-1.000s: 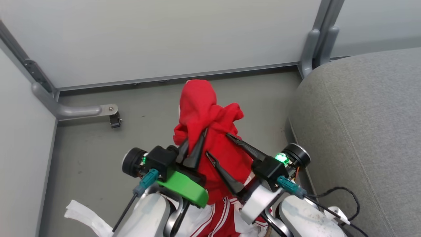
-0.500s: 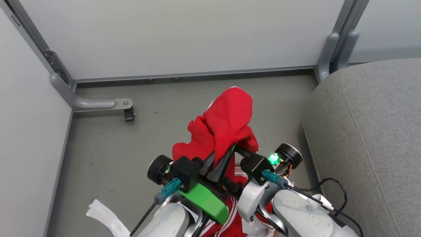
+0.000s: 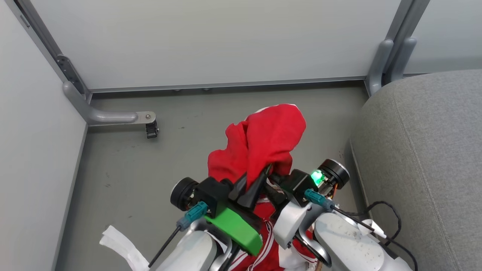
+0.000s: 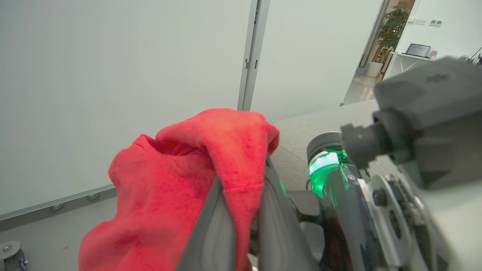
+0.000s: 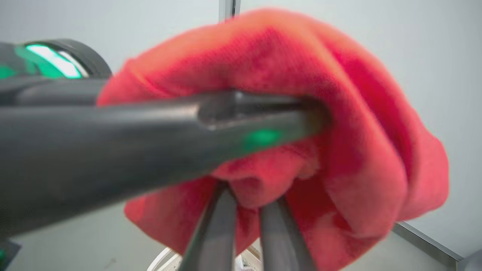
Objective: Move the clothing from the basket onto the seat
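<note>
Head view: both jaws pinch the red garment, seat at three o'clock

You are looking down on a grey floor (image 3: 158,177) boxed in by pale wall panels (image 3: 226,41). At centre, the plain red garment (image 3: 265,143) is held up off the floor, bunched into a hood-like lump.

Your left jaws come in from seven o'clock and are closed tight on a fold of it. The left wrist view shows the two dark fingers (image 4: 211,241) pressed together with red cloth squeezed between them. Your right jaws come in from five o'clock and meet the same lump just beside the left pair. In the right wrist view their fingers (image 5: 214,233) stand close together with a wad of cloth nipped at the tips, so read them as closed on the garment too.

The lump stands out from both sets of tips toward twelve o'clock. Other clothing lies toward six o'clock between the forearms, where red cloth with white stripes (image 3: 265,244) sits low at the bottom edge.

The seat (image 3: 425,158), a large grey cushion, lies at three o'clock, well apart from the garment with bare floor between. Your right arm is the nearer one. The carry probably swings toward three o'clock, right side leading, with the garment lifted over the cushion's rounded edge.
</note>
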### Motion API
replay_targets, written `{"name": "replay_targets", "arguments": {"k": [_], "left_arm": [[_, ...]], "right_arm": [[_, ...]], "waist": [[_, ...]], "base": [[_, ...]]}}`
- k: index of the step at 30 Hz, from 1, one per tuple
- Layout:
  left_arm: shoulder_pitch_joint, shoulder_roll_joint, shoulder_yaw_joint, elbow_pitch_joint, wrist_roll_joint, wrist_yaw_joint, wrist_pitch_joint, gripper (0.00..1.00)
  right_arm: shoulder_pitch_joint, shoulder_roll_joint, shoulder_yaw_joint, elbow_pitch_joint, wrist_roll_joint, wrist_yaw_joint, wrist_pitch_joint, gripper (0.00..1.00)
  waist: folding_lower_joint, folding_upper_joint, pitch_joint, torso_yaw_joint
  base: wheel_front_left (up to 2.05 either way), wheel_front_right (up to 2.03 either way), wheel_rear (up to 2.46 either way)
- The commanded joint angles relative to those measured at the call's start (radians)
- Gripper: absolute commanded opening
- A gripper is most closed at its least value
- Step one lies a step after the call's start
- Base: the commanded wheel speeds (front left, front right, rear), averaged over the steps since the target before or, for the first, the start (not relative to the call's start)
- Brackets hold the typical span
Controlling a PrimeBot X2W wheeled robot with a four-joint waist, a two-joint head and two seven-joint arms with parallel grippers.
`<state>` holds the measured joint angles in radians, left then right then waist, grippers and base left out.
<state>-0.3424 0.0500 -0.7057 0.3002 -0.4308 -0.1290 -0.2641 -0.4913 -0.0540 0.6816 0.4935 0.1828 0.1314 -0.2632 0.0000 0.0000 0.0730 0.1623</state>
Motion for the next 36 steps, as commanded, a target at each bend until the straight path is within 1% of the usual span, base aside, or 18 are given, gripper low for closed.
{"name": "replay_targets", "arguments": {"k": [1,2,3,4,8,12,18,19,20,27,31,36], "left_arm": [[-0.009,0.002,0.019,-0.001,0.016,-0.002,-0.001,0.06],[-0.004,0.002,0.029,-0.003,0.025,-0.002,-0.001,0.40],[0.004,0.002,0.044,0.001,0.033,-0.002,-0.001,0.80],[0.006,0.002,0.055,-0.001,0.042,-0.002,-0.001,1.00],[0.019,0.001,0.104,-0.002,0.070,-0.001,-0.001,1.00],[0.024,0.002,0.147,-0.013,0.101,-0.002,-0.001,1.00],[0.035,0.001,0.195,-0.003,0.142,-0.002,0.000,1.00],[0.036,0.002,0.201,-0.002,0.149,-0.002,0.000,1.00],[0.038,0.003,0.207,0.004,0.161,-0.002,0.000,1.00],[0.041,0.009,0.219,0.012,0.172,-0.002,0.000,1.00],[0.030,0.014,0.217,0.017,0.180,-0.002,0.000,1.00],[-0.006,0.024,0.208,0.016,0.194,-0.002,0.000,1.00]], "right_arm": [[0.026,-0.004,-0.011,-0.002,-0.005,-0.001,-0.002,0.00],[0.030,-0.005,-0.017,-0.004,-0.003,-0.001,-0.002,0.00],[0.038,-0.006,-0.023,-0.007,-0.001,-0.001,-0.002,0.00],[0.044,-0.008,-0.027,-0.011,-0.001,-0.001,-0.002,0.00],[0.072,-0.015,-0.055,-0.039,-0.004,-0.001,-0.002,0.00],[0.094,-0.021,-0.090,-0.071,-0.006,-0.001,-0.002,0.00],[0.119,-0.028,-0.121,-0.115,-0.010,-0.002,-0.002,0.00],[0.123,-0.030,-0.124,-0.121,-0.010,-0.001,-0.002,0.00],[0.131,-0.032,-0.133,-0.135,-0.009,-0.001,-0.003,0.00],[0.140,-0.039,-0.150,-0.172,-0.007,-0.001,-0.002,0.00],[0.125,-0.050,-0.175,-0.181,-0.009,-0.001,-0.002,0.00],[0.070,-0.074,-0.218,-0.192,-0.019,-0.001,-0.003,0.00]], "waist": [[0.0000,0.0000,-0.001,-0.007],[0.0000,0.0000,0.000,-0.013],[0.0000,0.0000,0.000,-0.024],[0.0000,0.0000,0.001,-0.032],[0.0000,0.0000,0.010,-0.092],[0.0000,0.0000,0.019,-0.174],[0.0000,0.0000,0.037,-0.331],[0.0000,0.0000,0.039,-0.361],[0.0000,0.0000,0.043,-0.408],[0.0000,0.0000,0.068,-0.548],[0.0000,0.0000,0.099,-0.593],[0.0000,0.0000,0.154,-0.596]], "base": [[0.00,0.00,0.00],[0.00,0.00,0.00],[0.00,0.00,0.00],[0.00,0.00,0.00],[0.00,0.00,0.00],[0.00,0.00,0.00],[0.00,0.00,0.00],[0.00,0.00,0.00],[0.00,0.00,0.00],[0.00,0.00,0.00],[0.00,0.00,0.00],[0.00,0.00,0.00]]}}
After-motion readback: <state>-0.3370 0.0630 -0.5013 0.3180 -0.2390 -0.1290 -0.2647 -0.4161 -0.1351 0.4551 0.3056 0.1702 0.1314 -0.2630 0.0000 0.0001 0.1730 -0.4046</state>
